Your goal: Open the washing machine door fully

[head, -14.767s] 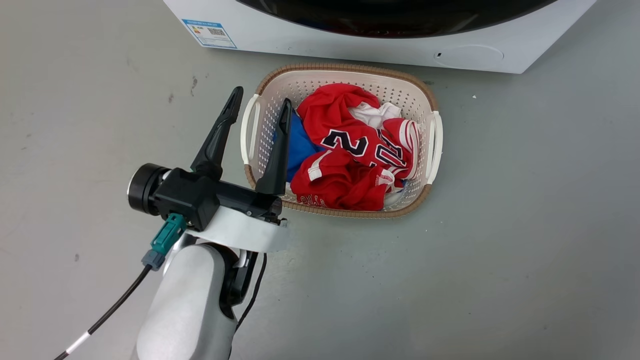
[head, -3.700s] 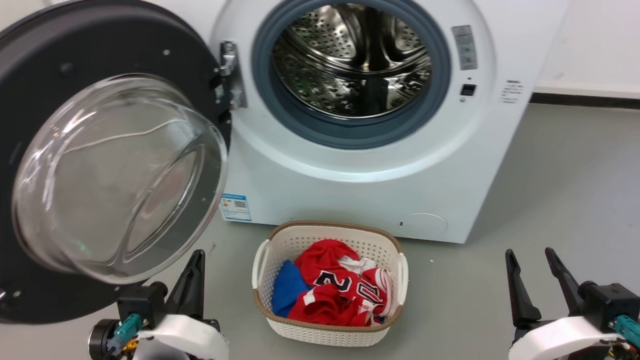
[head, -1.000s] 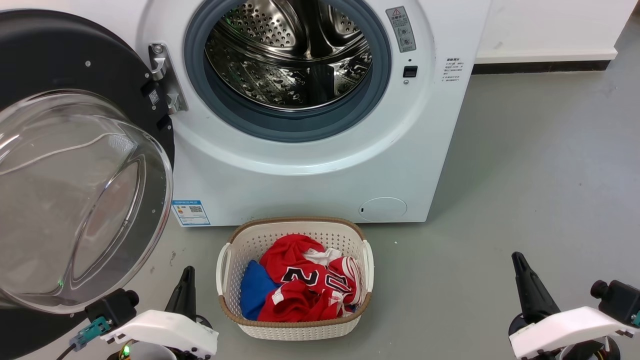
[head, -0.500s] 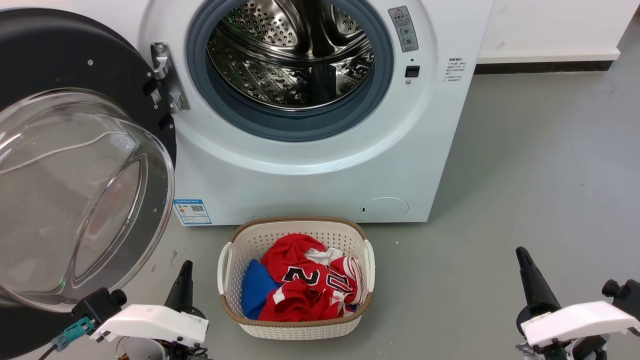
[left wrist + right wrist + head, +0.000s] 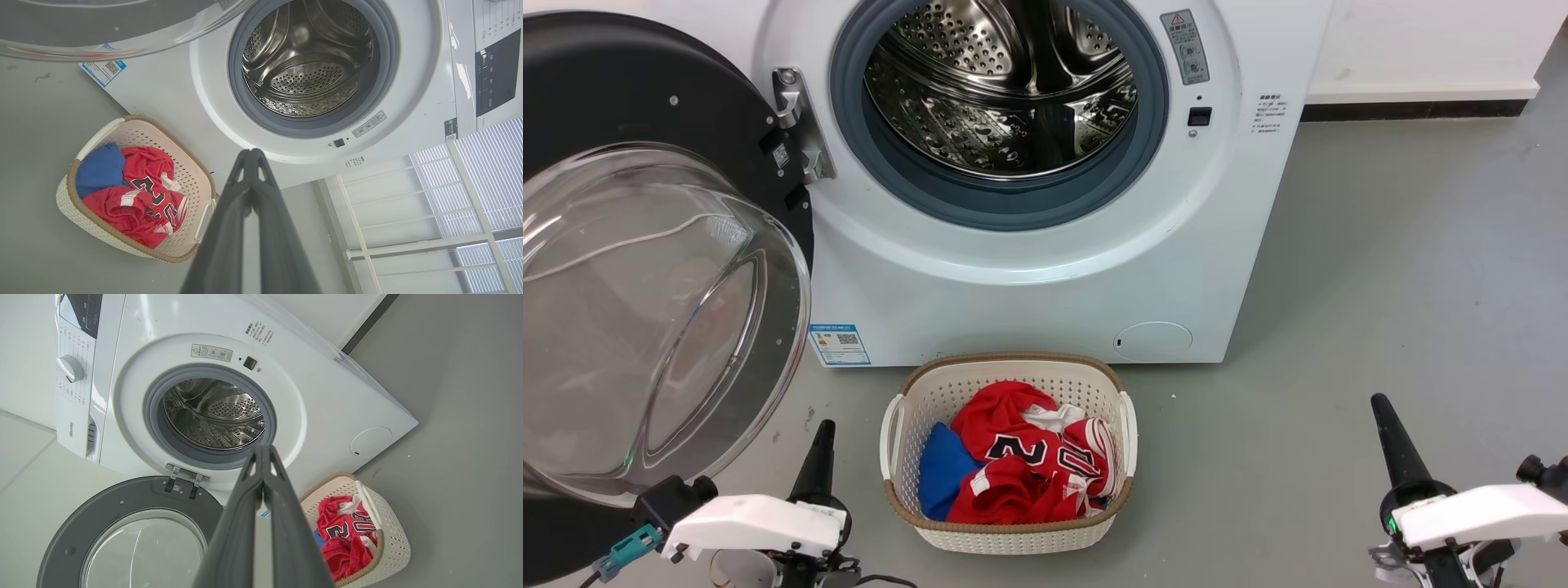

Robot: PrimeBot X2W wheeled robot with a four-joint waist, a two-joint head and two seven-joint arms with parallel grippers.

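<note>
**At the washer front: door's swung wide, both arms backed off**

Off to the left of the washing machine [image 5: 1029, 294], the door [image 5: 645, 90] hangs open on its hinge [image 5: 796, 122]. Its glass bowl [image 5: 645, 327] faces the robot, and the steel drum [image 5: 1001, 90] is fully exposed.

Nothing's touching the door. The left gripper [image 5: 250, 154] sits low, just under the bowl's edge and beside the laundry basket [image 5: 1009, 363]. Its fingers are pinched together at the tips and hold nothing. The right gripper [image 5: 263, 451] is the same, closed up and empty, well off to the right over the bare floor [image 5: 1380, 245].

Over the last second the door hasn't budged, and the left arm has hardly moved, while the right has edged up a little in the head view. A few seconds back, each gripper had its two fingers spread apart.

Further back, the head was looking down at the basket, with the door's dark glass flat across the machine front.

Looks like the job's basically done, since the door seems about as far round as that hinge allows.
</note>
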